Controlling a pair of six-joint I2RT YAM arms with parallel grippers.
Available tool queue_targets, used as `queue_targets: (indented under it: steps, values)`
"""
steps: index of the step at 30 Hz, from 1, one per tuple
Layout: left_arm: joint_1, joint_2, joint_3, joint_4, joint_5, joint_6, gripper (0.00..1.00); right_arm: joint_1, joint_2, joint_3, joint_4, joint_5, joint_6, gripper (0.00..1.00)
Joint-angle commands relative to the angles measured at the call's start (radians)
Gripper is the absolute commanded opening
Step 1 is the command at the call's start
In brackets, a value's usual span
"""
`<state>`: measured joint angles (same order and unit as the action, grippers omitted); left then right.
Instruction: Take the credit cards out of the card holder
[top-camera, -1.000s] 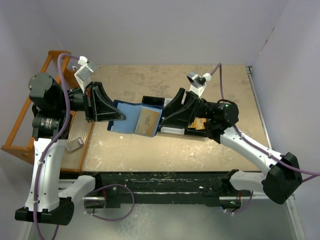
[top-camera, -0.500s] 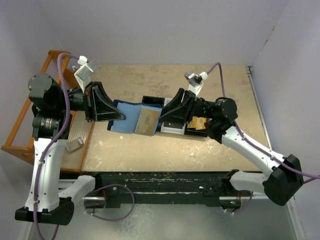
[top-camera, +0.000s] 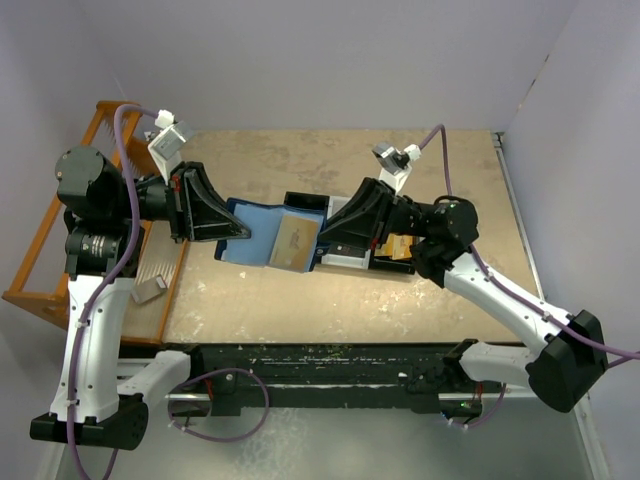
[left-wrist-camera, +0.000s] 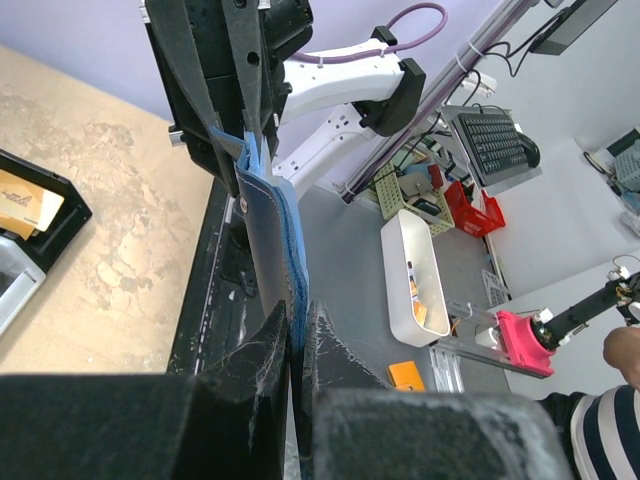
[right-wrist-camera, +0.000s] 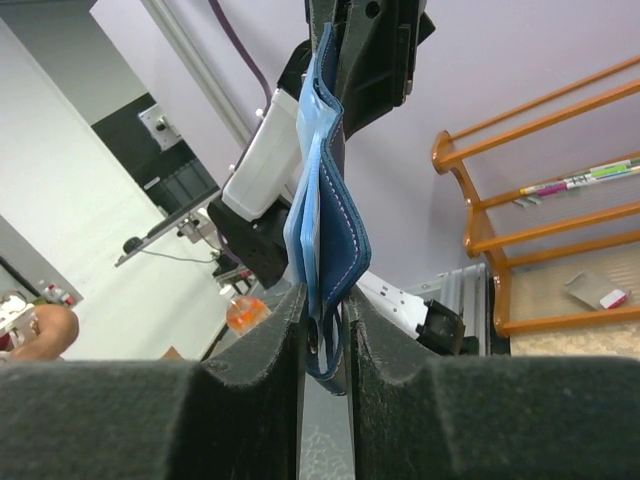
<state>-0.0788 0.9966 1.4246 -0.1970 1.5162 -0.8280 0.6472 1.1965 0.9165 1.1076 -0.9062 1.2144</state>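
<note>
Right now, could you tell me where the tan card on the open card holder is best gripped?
Probably its near edge, approached from the near side. The tan card lies flat on the spread card holder, and the left gripper clamps one of the holder's side edges and the right gripper is part open around the other, blocking those approaches.

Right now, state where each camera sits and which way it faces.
Top external: above and behind the bases, looking down on the table; both arms show, the left gripper shut on the card holder and the right gripper part open at it.
Left wrist: on the left arm, looking along its fingers towards the right arm, edge-on to the card holder.
Right wrist: on the right arm, looking along its fingers towards the left arm and the wooden rack.
Both wrist views share the card holder, from opposite ends.
</note>
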Motion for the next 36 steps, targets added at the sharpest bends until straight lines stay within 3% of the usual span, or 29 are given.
queue_targets:
  steps: [1, 12, 20, 26, 29, 32, 34, 36]
  values:
    - [0.005, -0.006, 0.005, 0.041, -0.001, -0.019, 0.00, 0.004, -0.029, 0.028, 0.046, 0.020, 0.004, 0.25]
    - [0.005, -0.009, 0.002, 0.048, -0.005, -0.028, 0.00, 0.040, -0.053, 0.129, -0.344, 0.139, -0.222, 0.38]
    - [0.005, -0.007, 0.001, 0.057, -0.006, -0.034, 0.00, 0.065, -0.054, 0.123, -0.312, 0.147, -0.220, 0.45]
    - [0.005, 0.000, -0.013, -0.001, -0.027, 0.037, 0.00, 0.177, -0.055, 0.147, -0.334, 0.207, -0.269, 0.51]
    - [0.005, 0.004, 0.004, -0.094, -0.058, 0.134, 0.01, 0.225, -0.058, 0.183, -0.457, 0.277, -0.341, 0.44]
    - [0.005, 0.017, 0.044, -0.230, -0.093, 0.259, 0.03, 0.254, -0.051, 0.252, -0.675, 0.394, -0.424, 0.23]
    - [0.005, 0.024, 0.070, -0.323, -0.114, 0.366, 0.09, 0.265, -0.039, 0.307, -0.805, 0.480, -0.480, 0.08]
    - [0.005, 0.032, 0.091, -0.424, -0.133, 0.464, 0.21, 0.280, -0.027, 0.362, -0.914, 0.566, -0.522, 0.00]
